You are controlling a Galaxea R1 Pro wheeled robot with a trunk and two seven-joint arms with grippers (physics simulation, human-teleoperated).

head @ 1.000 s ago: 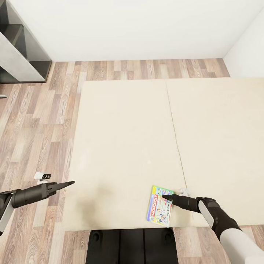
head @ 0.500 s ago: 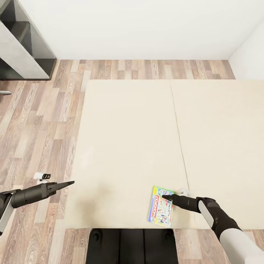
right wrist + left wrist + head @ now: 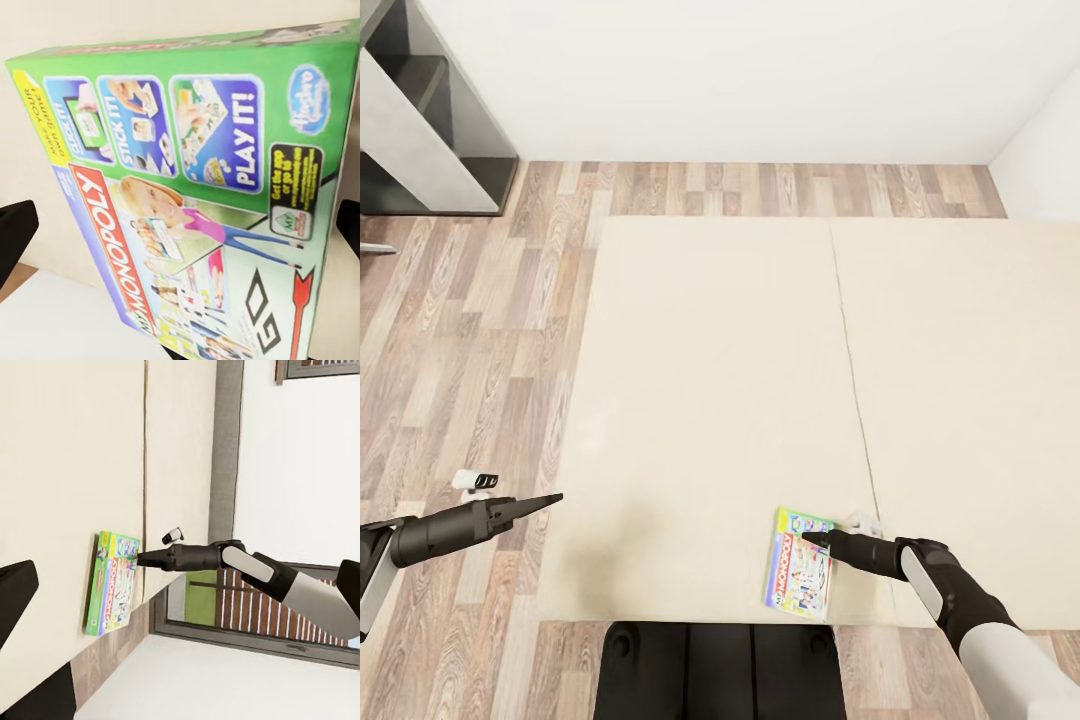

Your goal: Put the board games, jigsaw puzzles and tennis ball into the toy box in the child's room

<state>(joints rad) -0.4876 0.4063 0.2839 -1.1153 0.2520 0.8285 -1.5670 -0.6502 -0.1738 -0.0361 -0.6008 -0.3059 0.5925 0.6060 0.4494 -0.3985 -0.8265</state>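
Right now the game [image 3: 798,562] lies flat near the bed's [image 3: 710,400] front edge, long axis front-to-back; the right pincer [image 3: 807,539], jaws spread wide, is at its right edge, while the left pincer [image 3: 556,497], spread unclear, hangs well apart.

- wood-plank floor [image 3: 480,330], in mixed brown and grey tones, runs along one side of the scene and continues in a strip at the far end, up to the wall.
- plain white wall [image 3: 740,80] stands at the far end, meeting a second white wall at a corner [image 3: 1000,160].
- dark grey shelving unit [image 3: 420,130] with a light grey slanted panel stands on the floor against the far wall, in the corner of the head view.
- grey-framed window [image 3: 255,615] shows in the left wrist view, with a brick surface and a patch of green behind the glass.
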